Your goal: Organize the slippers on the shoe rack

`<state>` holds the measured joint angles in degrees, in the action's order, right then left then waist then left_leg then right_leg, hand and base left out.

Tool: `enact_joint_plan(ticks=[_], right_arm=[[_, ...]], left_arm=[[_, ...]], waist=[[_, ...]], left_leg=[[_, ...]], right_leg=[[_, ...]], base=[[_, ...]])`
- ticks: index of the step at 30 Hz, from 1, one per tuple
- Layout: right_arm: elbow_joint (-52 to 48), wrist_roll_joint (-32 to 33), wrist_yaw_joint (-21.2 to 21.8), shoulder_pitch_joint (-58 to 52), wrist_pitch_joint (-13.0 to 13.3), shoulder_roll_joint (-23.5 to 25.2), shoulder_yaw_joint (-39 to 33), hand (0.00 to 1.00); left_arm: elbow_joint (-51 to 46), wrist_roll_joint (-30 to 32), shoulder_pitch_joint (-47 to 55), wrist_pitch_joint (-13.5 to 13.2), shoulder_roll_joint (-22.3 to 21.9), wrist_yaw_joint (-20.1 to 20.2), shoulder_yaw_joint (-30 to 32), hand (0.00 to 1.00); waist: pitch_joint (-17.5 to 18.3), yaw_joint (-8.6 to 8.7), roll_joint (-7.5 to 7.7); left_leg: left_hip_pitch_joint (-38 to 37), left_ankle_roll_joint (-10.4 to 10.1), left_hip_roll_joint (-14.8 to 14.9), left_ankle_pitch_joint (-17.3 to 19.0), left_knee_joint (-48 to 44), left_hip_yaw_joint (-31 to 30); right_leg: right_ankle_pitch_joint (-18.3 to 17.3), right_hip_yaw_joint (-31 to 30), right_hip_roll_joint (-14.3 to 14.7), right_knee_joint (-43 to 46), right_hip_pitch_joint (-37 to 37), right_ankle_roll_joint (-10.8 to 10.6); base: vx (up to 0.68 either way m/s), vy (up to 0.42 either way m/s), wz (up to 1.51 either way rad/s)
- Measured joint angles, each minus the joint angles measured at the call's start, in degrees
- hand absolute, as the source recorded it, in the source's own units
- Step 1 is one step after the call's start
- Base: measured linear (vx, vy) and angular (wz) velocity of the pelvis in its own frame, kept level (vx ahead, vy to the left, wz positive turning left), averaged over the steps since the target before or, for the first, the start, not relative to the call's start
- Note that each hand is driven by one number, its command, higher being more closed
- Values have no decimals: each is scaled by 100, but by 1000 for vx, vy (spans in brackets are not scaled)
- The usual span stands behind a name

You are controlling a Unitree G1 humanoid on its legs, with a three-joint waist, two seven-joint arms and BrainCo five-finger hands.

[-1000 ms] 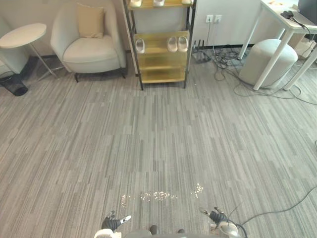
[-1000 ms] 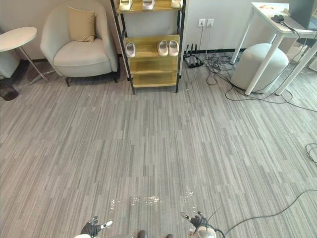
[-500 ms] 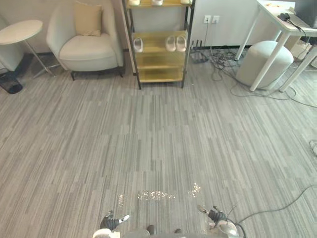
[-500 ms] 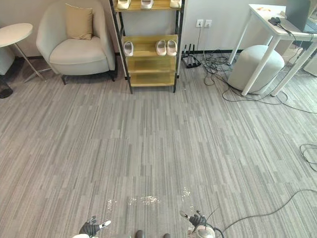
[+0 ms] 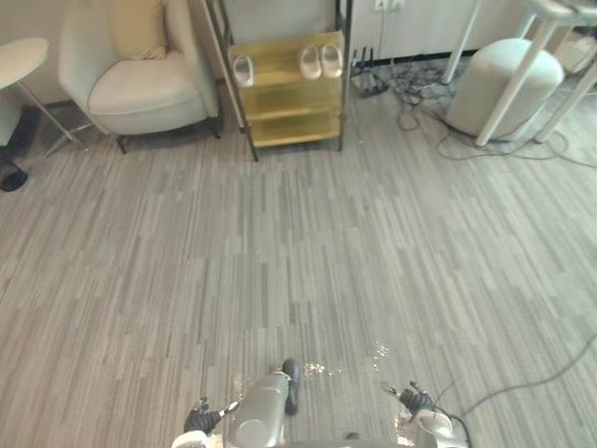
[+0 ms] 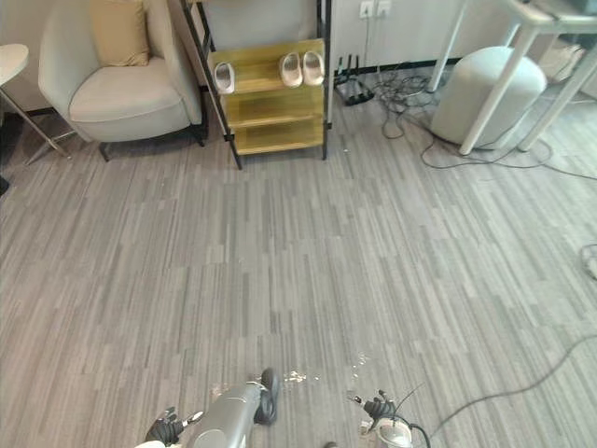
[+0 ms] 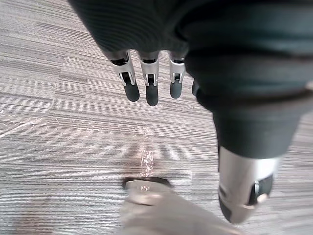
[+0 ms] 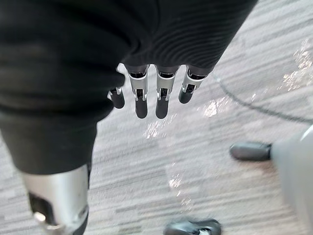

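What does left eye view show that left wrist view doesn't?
Left eye view: the shoe rack across the room, with three white slippers on one shelf, one apart at the left and a pair at the right. It also has an armchair beside the rack, a round pouf, and the right hand low in front.
Left wrist view: the left hand up close, fingers straight, holding nothing.
Both: the grey striped floor and the left hand.

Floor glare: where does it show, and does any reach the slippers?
Left eye view: bright specks glint on the floor just ahead of the robot; slippers on the shoe rack lit evenly, no glare. Left wrist view: a glint past the left hand. Right wrist view: several past the right hand.
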<state>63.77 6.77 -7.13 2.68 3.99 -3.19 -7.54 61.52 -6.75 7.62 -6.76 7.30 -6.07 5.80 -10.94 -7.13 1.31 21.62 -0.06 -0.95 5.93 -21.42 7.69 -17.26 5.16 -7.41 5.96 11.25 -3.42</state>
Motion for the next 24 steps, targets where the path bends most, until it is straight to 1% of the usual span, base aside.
enact_joint_plan(ticks=[1,2,3,4,5,6,7,8,9,10,11,12,13,14,15,16,17,18,19,20,21,22,23,24], right_arm=[[-33,-1,1,7,4,77,-10,0],[-16,-5,15,18,1,125,3,0],[1,-10,51,5,1,148,76,0],[2,-11,53,0,0,143,84,0],[1,-12,60,-12,2,140,93,0],[-8,-13,75,-49,3,143,104,0],[-73,-15,98,-84,16,127,103,0],[-137,-23,103,-80,16,90,117,0],[-163,-42,102,-80,17,65,117,0],[-188,-62,102,-60,22,34,130,0],[-196,-65,101,-19,26,4,169,0],[-202,-67,100,59,24,-26,219,0],[-199,-67,100,85,20,-31,233,0],[-183,-72,98,82,13,-43,288,0],[-182,-87,93,74,11,-44,323,0],[-180,-111,100,75,10,-38,335,0],[-155,-177,102,133,-3,-92,322,0],[-180,-231,106,153,10,-99,305,0],[-217,-229,114,154,25,-107,273,0],[-258,-227,117,154,23,-125,272,0],[-293,-220,113,143,7,-131,339,0],[-298,-215,110,109,3,-57,398,0],[-305,-211,99,85,-2,18,392,0],[-307,-196,76,76,-2,139,370,0]], left_arm=[[-9,5,-27,1,29,5,-9,0],[-8,4,-27,-6,60,11,-5,0],[-9,4,-30,22,111,9,-11,0],[-12,3,-36,23,109,8,-15,0],[-16,2,-51,25,106,8,-18,0],[-18,1,-84,28,106,10,-27,0],[-28,-3,-186,27,104,8,-26,0],[-41,-4,-300,22,107,9,-66,0],[-70,-5,-373,20,92,12,-97,0],[-136,-5,-418,1,79,13,-138,0],[-143,-7,-476,-6,52,12,-166,0],[-148,-8,-521,-7,30,10,-239,0],[-152,-8,-538,-9,22,9,-264,0],[-155,-14,-530,-13,-21,12,-280,0],[-156,-14,-521,-13,-49,-6,-233,0],[-142,-10,-508,-10,-48,-8,-215,0],[-123,-7,-506,-14,-164,2,-99,0],[-121,-2,-474,-17,-279,13,16,0],[-128,-4,-460,-24,-402,7,200,0],[-138,-2,-472,-10,-552,20,468,0],[-175,-1,-471,-6,-622,18,606,0],[-256,2,-459,-11,-655,24,660,0],[-310,2,-474,-13,-636,44,669,0],[-466,-2,-480,-27,-619,81,662,0]], waist=[[23,-16,45],[12,-25,117],[2,6,191],[-2,22,188],[-15,47,168],[-34,87,137],[-48,121,110],[-67,136,93],[-77,165,78],[-87,206,62],[-99,265,43],[-107,336,32],[-108,377,41],[-121,394,71],[-127,395,128],[-129,415,187],[-66,452,37],[-15,427,-139],[-6,414,-280],[-40,413,-481],[-82,408,-572],[-134,353,-576],[-160,331,-567],[-250,301,-410]], left_leg=[[-49,53,7,194,-169,27],[-225,138,5,340,-225,112],[-777,269,-83,681,-266,105],[-930,298,-86,774,-261,86],[-1279,326,-90,930,-230,45],[-1644,374,-116,1006,-103,-59],[-2104,398,-133,1023,214,-202],[-2457,397,-99,1021,507,-307],[-2687,396,-47,1020,689,-375],[-2952,396,36,1020,878,-461],[-3101,396,106,1020,991,-564],[-3206,396,172,1020,1095,-665],[-3274,390,182,1023,1158,-719],[-3469,250,162,1098,1267,-819],[-3630,83,108,1198,1266,-902],[-3813,-28,73,1299,1250,-1032],[-3869,-30,225,1318,1094,-1205],[-3614,-36,391,1315,521,-1322],[-3346,-100,496,1274,-159,-1364],[-2881,-410,707,918,-1421,-1313],[-2531,-571,851,320,-2336,-1267],[-2177,-684,1047,30,-3237,-1208],[-1885,-600,1217,206,-3866,-974],[-1455,-538,1332,501,-4301,-646]], right_leg=[[-8,-6,-67,772,-281,-24],[29,-74,-131,1543,-509,-123],[395,-219,-239,3456,-1051,-593],[446,-228,-249,3895,-1171,-639],[457,-111,-282,4733,-1379,-545],[383,186,-405,5326,-1594,-323],[227,575,-517,5606,-1892,-51],[107,905,-527,5396,-2125,107],[27,1136,-501,5037,-2285,165],[-10,1369,-414,4252,-2532,177],[107,1442,-266,3369,-2729,167],[415,1427,-107,2379,-2884,99],[745,1364,-20,1698,-2945,82],[1423,1215,102,671,-3015,120],[1759,1123,125,421,-3053,161],[2290,894,139,526,-3061,444],[2140,900,240,1041,-3163,530],[1951,1030,342,1091,-3094,614],[1837,1144,487,1026,-2936,648],[1703,1282,724,798,-2551,709],[1661,1285,891,583,-2204,748],[1594,1256,1048,352,-1808,823],[1506,1229,1127,210,-1472,872],[1399,1173,1128,25,-989,877]], base=[[556,201,-15],[699,236,-10],[607,211,-10],[731,228,-2],[479,131,9],[558,134,20],[534,99,34],[621,74,40],[609,15,45],[488,-27,49],[489,-70,58],[395,-82,59],[515,-139,66],[541,-201,59],[567,-233,65],[627,-298,52],[667,-308,46],[668,-287,29],[792,-278,25],[653,-202,17],[765,-215,5],[486,-107,-8],[574,-117,-12],[527,-100,-11]])
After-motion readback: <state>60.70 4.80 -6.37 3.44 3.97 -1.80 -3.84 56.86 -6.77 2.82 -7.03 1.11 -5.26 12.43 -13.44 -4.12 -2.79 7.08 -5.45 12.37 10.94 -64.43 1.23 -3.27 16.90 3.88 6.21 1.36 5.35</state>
